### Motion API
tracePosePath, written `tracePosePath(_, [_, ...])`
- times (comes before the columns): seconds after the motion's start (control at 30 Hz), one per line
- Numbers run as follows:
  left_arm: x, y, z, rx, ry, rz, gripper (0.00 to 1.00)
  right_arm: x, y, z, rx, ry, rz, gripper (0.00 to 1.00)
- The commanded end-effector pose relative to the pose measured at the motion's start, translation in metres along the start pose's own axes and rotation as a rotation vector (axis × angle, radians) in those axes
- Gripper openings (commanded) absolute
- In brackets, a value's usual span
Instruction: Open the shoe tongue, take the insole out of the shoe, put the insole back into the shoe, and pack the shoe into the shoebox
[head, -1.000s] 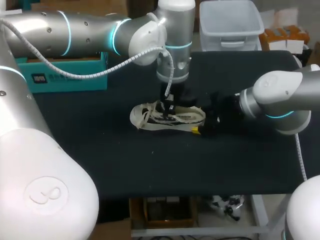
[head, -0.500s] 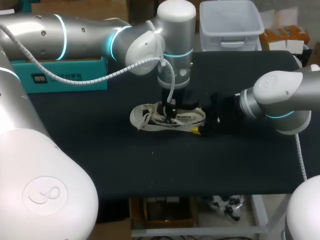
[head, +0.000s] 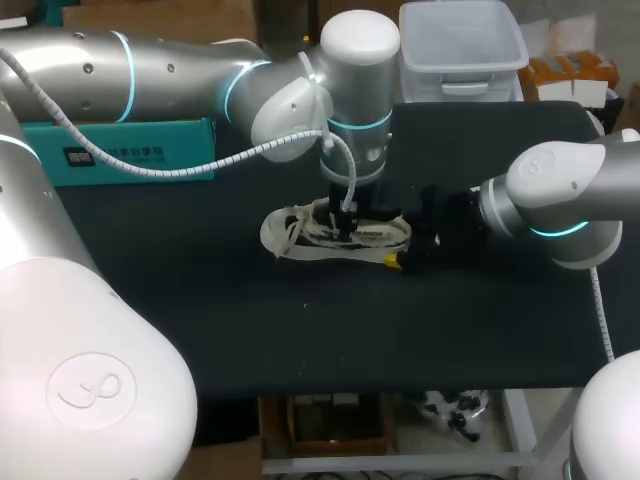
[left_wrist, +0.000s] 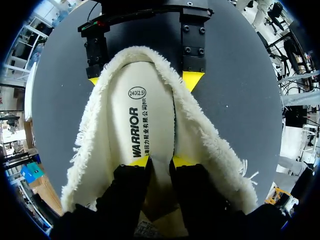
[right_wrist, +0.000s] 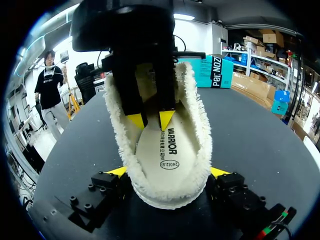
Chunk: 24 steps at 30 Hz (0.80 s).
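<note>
A white fleece-lined shoe (head: 300, 235) lies on its sole in the middle of the black table (head: 200, 320), heel toward my right arm. The white insole (left_wrist: 145, 115) lies flat inside it. My left gripper (head: 345, 228) points straight down into the shoe's opening. Its yellow fingertips (left_wrist: 141, 161) stand a little apart, open, resting on the insole (right_wrist: 167, 150) with nothing between them. My right gripper (right_wrist: 169, 172) has its fingers spread wide, one on each side of the heel, both touching the fleece rim, so it is shut on the shoe (right_wrist: 195, 130).
A teal shoebox (head: 130, 150) stands at the back left of the table. A clear plastic bin (head: 460, 45) sits at the back edge. The black tabletop stretches bare in front of the shoe.
My left gripper's fingers have parted from shut to slightly open, and the left arm has shifted a little toward the heel. The right arm and the shoe have stayed put.
</note>
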<state>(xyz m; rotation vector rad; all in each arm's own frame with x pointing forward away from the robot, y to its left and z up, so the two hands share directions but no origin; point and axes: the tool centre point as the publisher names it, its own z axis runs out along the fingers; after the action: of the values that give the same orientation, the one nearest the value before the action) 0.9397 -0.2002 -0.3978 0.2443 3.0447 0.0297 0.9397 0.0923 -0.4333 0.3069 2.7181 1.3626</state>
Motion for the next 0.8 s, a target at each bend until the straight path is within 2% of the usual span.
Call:
tracePosePath(0.03, [-0.018,-0.006,0.100,-0.005,0.011,-0.003,0.28,0.001,-0.006,0.008,-0.002,-0.001,-0.001,0.00])
tracePosePath(0.2, [-0.022,-0.003,0.113,-0.009,0.022,0.007,0.29,0.001,-0.006,0.008,-0.002,-0.001,-0.001,0.00])
tracePosePath(0.3, [-0.019,0.000,0.119,-0.007,0.013,0.026,0.29,0.001,-0.006,0.008,-0.002,-0.001,-0.001,0.00])
tracePosePath(0.4, [-0.015,0.002,0.125,-0.013,-0.039,0.022,0.30,0.001,-0.006,0.008,-0.002,-0.001,-0.001,0.00])
tracePosePath(0.57, [-0.010,0.004,0.136,-0.023,-0.176,-0.019,0.27,0.001,-0.006,0.008,-0.002,-0.001,-0.001,0.00])
tracePosePath(0.8, [-0.025,0.008,0.148,0.004,-0.250,-0.048,0.25,0.001,-0.006,0.008,-0.002,-0.001,-0.001,0.00])
